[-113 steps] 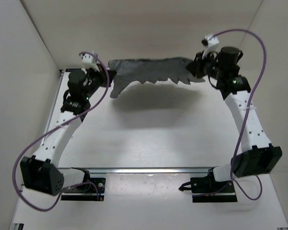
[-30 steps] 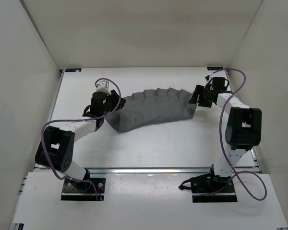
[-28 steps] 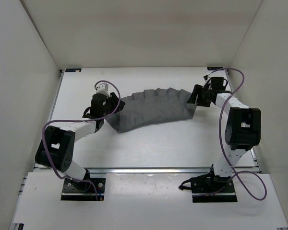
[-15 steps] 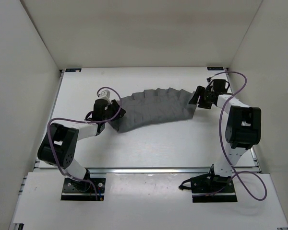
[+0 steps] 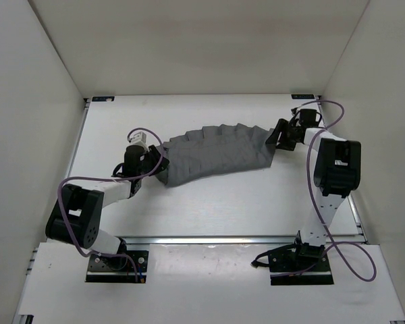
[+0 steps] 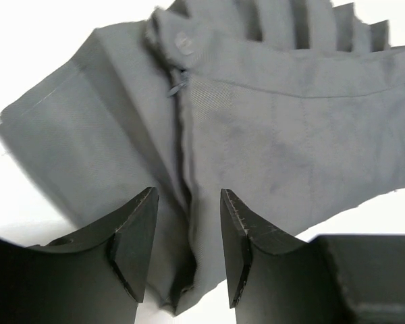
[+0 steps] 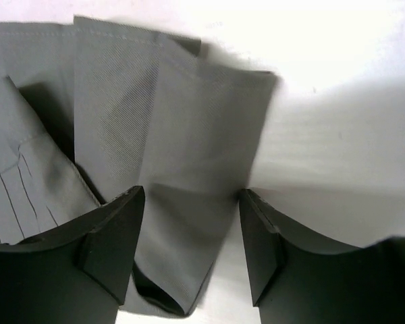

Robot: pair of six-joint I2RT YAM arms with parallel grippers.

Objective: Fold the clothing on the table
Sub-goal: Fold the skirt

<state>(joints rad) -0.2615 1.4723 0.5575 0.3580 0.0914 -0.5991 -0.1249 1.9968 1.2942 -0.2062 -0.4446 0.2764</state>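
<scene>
Dark grey pleated fabric garment (image 5: pixel 212 152) lies spread flat on the white rectangular worktop (image 5: pixel 209 202), in a shallow arch, pleated hem on its far side. It sits past the worktop's middle, toward the far edge.

Left gripper (image 5: pixel 155 164) is low at the garment's left end. In the left wrist view its two black fingers (image 6: pixel 131 246) stand apart over a raised seam fold of the cloth; jaws released, nothing pinched. A small round grey button (image 6: pixel 184 42) shows on the garment beyond the fingers, at the top of that seam.

Right gripper (image 5: pixel 278 135) is at the garment's right end. In the right wrist view its fingers (image 7: pixel 111 239) are spread wide either side of a flat folded panel of the cloth, the panel's corner lying past the fingertips on bare worktop. Jaws released; cloth lies loose between them.

Purple cables (image 5: pixel 74 182) loop off both arms, outboard of the garment. A thin metal rail (image 5: pixel 209 239) runs nearer the arm bases than the garment.
</scene>
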